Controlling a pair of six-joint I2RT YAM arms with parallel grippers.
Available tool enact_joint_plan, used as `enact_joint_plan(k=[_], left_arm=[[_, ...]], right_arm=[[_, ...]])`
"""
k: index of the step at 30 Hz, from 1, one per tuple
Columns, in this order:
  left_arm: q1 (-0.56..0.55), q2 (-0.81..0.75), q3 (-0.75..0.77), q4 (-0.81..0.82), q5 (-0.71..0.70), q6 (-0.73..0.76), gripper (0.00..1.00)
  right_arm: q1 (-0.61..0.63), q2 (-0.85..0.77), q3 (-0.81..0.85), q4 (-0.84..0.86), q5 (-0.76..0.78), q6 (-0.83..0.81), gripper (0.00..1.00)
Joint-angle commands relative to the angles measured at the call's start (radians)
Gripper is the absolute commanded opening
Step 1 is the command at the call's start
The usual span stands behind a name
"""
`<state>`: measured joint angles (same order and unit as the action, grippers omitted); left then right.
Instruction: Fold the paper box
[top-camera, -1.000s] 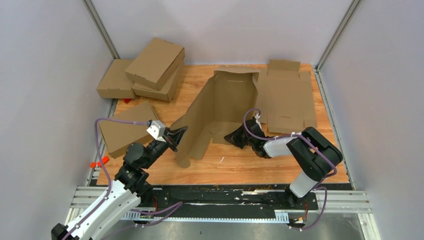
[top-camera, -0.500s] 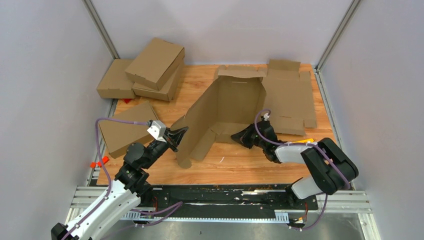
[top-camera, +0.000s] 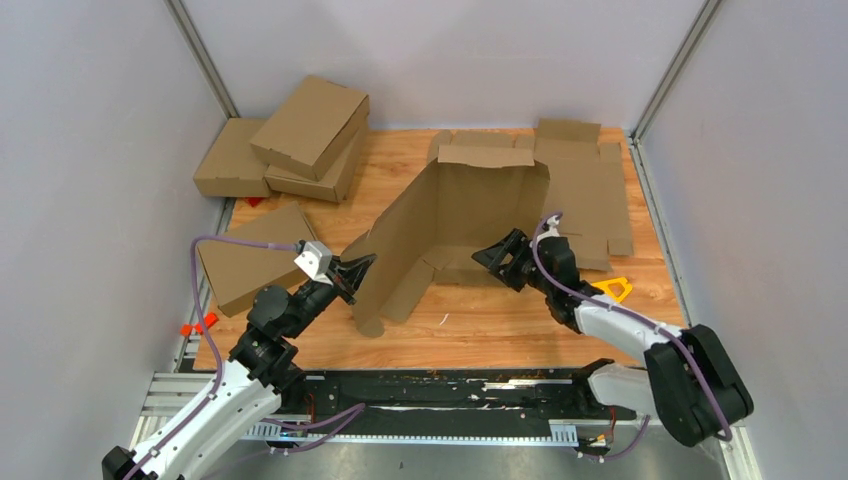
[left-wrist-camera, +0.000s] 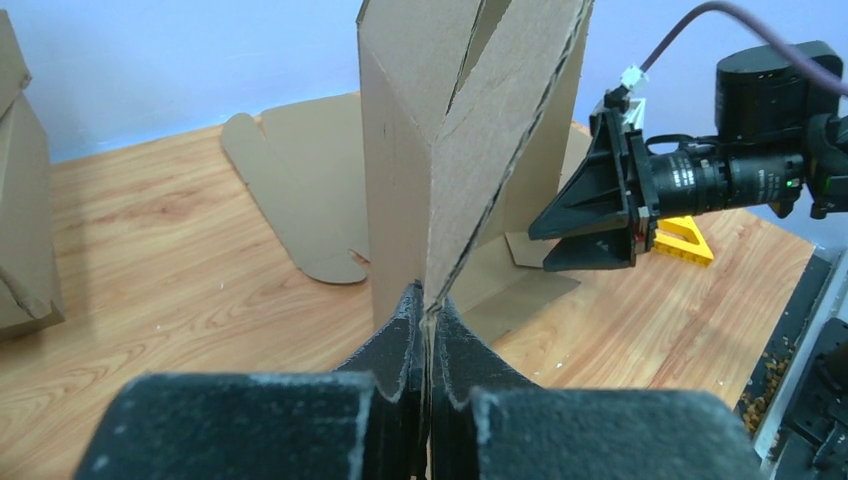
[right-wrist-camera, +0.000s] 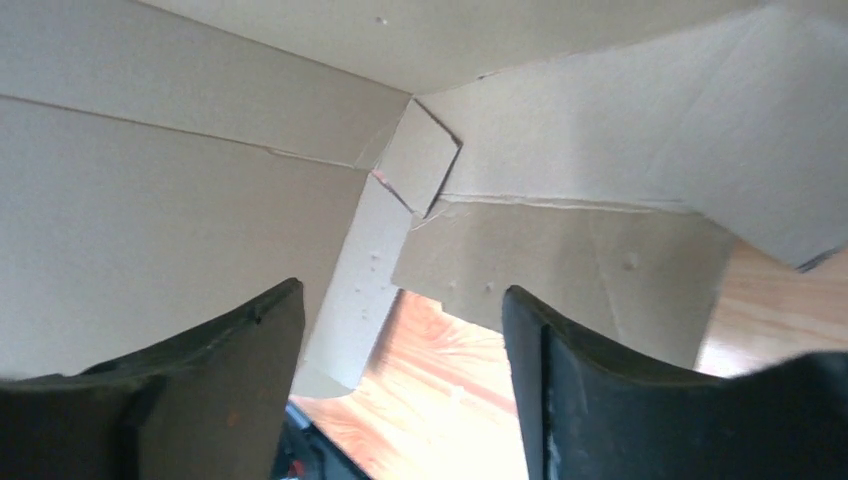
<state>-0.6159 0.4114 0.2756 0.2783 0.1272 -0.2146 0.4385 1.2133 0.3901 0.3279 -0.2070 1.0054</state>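
Steadiness counts: with the paper box (top-camera: 450, 220) standing half-raised in the middle of the tabletop (top-camera: 480, 330), the left gripper (left-wrist-camera: 425, 318), pinched on its near-left flap, should anchor it while the right gripper (top-camera: 498, 258), jaws apart and empty, presses the right-side panel along its crease.

In the top view, your widest open run is the bare bench (top-camera: 480, 325) strip along the lower centre, between the left tool (top-camera: 365, 262) and the right tool (top-camera: 497, 254). The box (top-camera: 450, 215) stands raised mid-frame and walls off the centre; its left panel comes down to the left tool, which is pinched on its edge. Upper left, stacked boxes (top-camera: 300, 135) block the corner, with a wood gap between them and the box. A flat sheet (top-camera: 585, 200) at upper right lies low, a yellow piece (top-camera: 612, 290) just below it. Another flat piece (top-camera: 250, 260) lies at mid-left.
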Motion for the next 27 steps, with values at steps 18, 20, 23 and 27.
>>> enact_joint_plan(k=[18,20,23,27], left_arm=[[-0.011,0.000,0.009,-0.068,0.013,-0.011,0.00],[-0.011,-0.001,0.008,-0.067,0.014,-0.012,0.00],[-0.011,0.001,0.008,-0.065,0.015,-0.013,0.00],[-0.010,0.001,0.008,-0.066,0.018,-0.014,0.00]], right_arm=[[-0.104,-0.388,-0.122,-0.371,0.284,-0.068,1.00],[-0.104,-0.315,-0.135,-0.284,0.255,-0.018,1.00],[-0.104,-0.206,-0.125,-0.198,0.232,0.031,1.00],[-0.103,-0.066,-0.083,-0.158,0.223,0.053,0.99]])
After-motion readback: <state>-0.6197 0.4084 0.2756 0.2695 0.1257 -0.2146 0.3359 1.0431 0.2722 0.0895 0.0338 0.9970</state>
